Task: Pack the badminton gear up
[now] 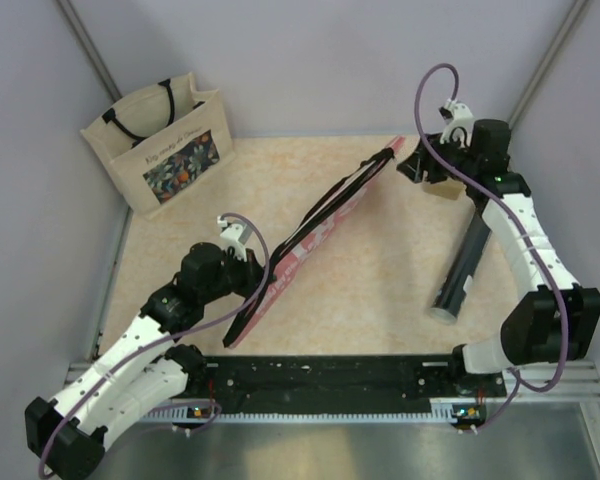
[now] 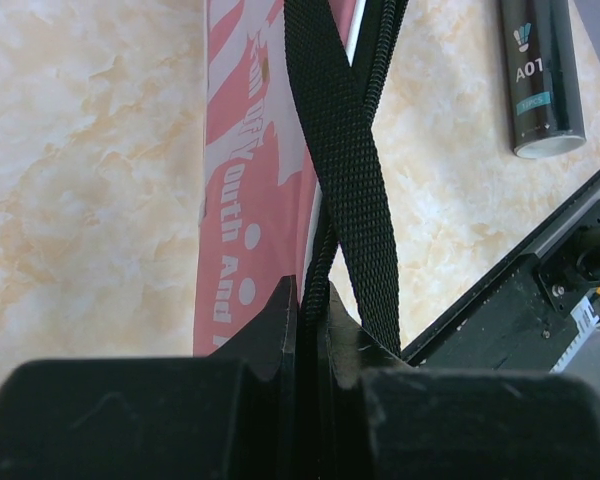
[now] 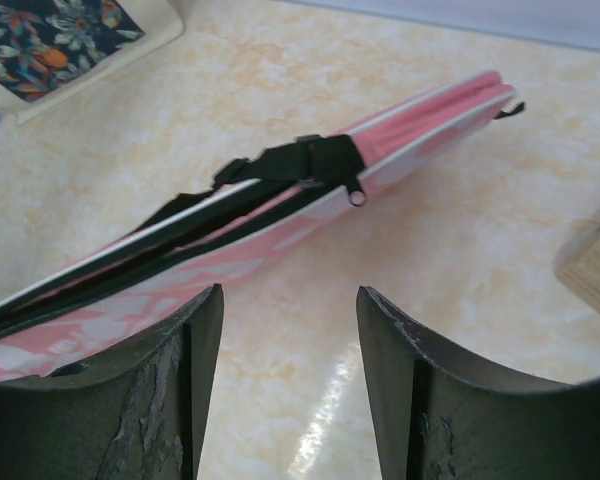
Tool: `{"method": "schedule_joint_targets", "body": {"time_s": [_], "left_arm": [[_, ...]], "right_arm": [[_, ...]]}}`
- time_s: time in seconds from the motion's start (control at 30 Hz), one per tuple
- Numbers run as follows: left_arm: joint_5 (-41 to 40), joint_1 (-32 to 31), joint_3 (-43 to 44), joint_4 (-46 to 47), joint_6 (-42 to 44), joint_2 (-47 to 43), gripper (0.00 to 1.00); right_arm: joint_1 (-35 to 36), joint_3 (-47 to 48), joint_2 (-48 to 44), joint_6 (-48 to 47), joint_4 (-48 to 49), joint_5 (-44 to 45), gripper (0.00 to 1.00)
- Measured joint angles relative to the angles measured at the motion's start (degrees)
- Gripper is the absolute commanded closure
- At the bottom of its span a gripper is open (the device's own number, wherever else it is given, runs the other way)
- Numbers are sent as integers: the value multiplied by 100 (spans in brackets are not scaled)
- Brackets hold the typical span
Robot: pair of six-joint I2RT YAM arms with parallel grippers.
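The long pink cover lies diagonally across the table with its black strap running along its open zipper edge. My left gripper is at the cover's near end, and in the left wrist view it is shut on the black zipper edge of the cover. My right gripper hovers at the cover's far end. In the right wrist view it stands open and empty, just short of the cover and its zipper pull. A dark tube lies on the table to the right.
A beige floral tote bag stands at the back left, against the wall. A small brown box sits right by the right gripper and shows at the edge of the right wrist view. The black base rail runs along the near edge.
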Motion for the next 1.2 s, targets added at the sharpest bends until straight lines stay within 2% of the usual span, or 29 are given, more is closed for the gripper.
{"method": "schedule_joint_targets", "body": {"time_s": [0.17, 0.5, 0.9, 1.2], "left_arm": [[94, 2, 0, -9, 114, -4, 100], [177, 7, 7, -17, 221, -4, 100], [214, 13, 44, -42, 245, -7, 100], [236, 13, 44, -42, 271, -7, 100]], "right_arm": [[-485, -170, 103, -798, 52, -494, 43], [-522, -170, 470, -2111, 216, -887, 42], [-522, 114, 1248, -2181, 251, -1182, 48], [-522, 116, 1386, -1921, 601, -1519, 52]]}}
